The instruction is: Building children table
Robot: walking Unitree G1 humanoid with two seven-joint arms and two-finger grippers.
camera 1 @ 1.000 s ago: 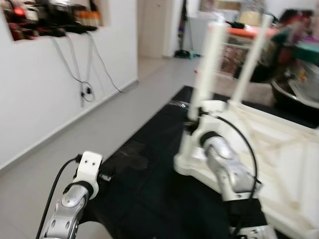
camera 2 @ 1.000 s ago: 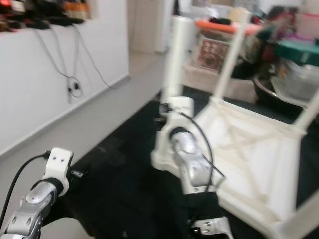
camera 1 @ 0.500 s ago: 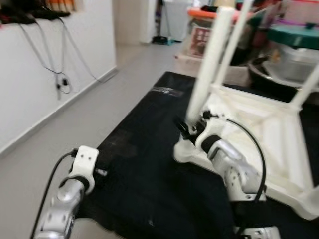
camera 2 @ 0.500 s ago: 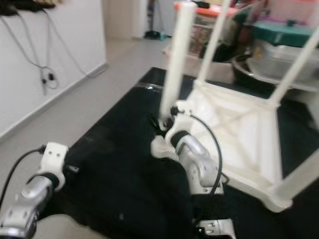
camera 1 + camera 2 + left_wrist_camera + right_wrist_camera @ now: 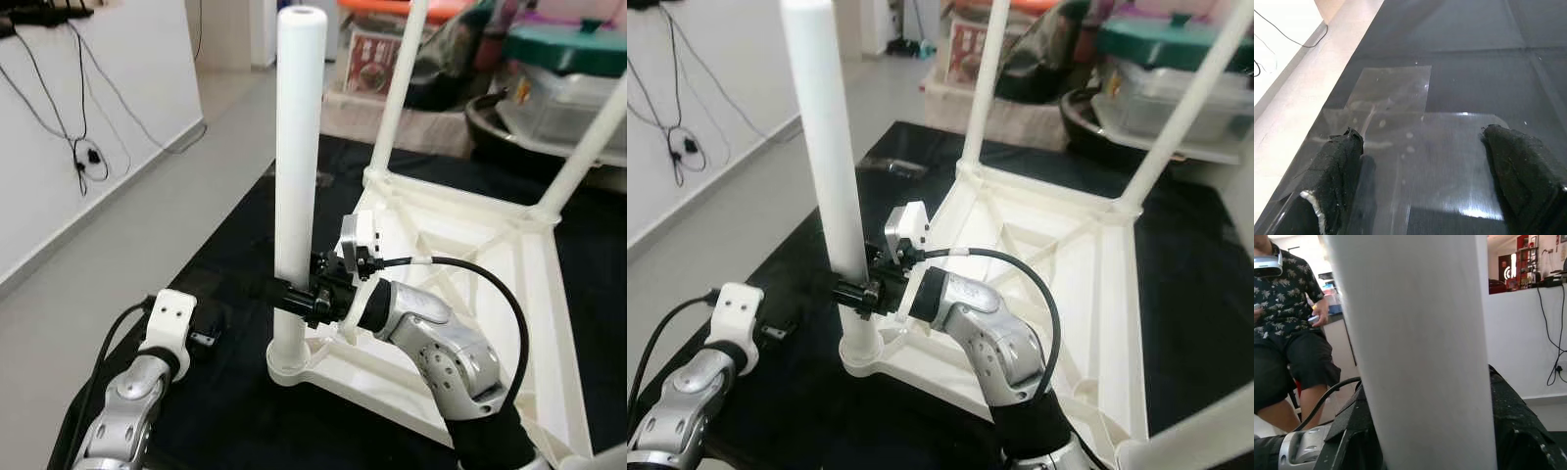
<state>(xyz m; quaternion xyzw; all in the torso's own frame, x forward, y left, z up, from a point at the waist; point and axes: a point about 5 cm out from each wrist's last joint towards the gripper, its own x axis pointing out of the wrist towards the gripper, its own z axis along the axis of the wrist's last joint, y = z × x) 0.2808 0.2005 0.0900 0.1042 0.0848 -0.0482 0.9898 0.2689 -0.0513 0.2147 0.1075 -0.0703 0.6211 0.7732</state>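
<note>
White plastic children's table (image 5: 470, 284) upside down on black mat (image 5: 245, 245), legs up. Right gripper (image 5: 306, 299) fingers clamped on near corner leg (image 5: 297, 157), low down. Left gripper (image 5: 1420, 171) fingers wide apart above mat, holding nothing.

Head views overlook mat (image 5: 235, 255); right wrist hugs leg (image 5: 1415, 352).

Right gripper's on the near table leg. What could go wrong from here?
1. The right gripper grips the white leg low, near its socket; a sideways push may tilt the tall leg or lever it loose.
2. The upturned table lies on a black mat; it could slide.
</note>
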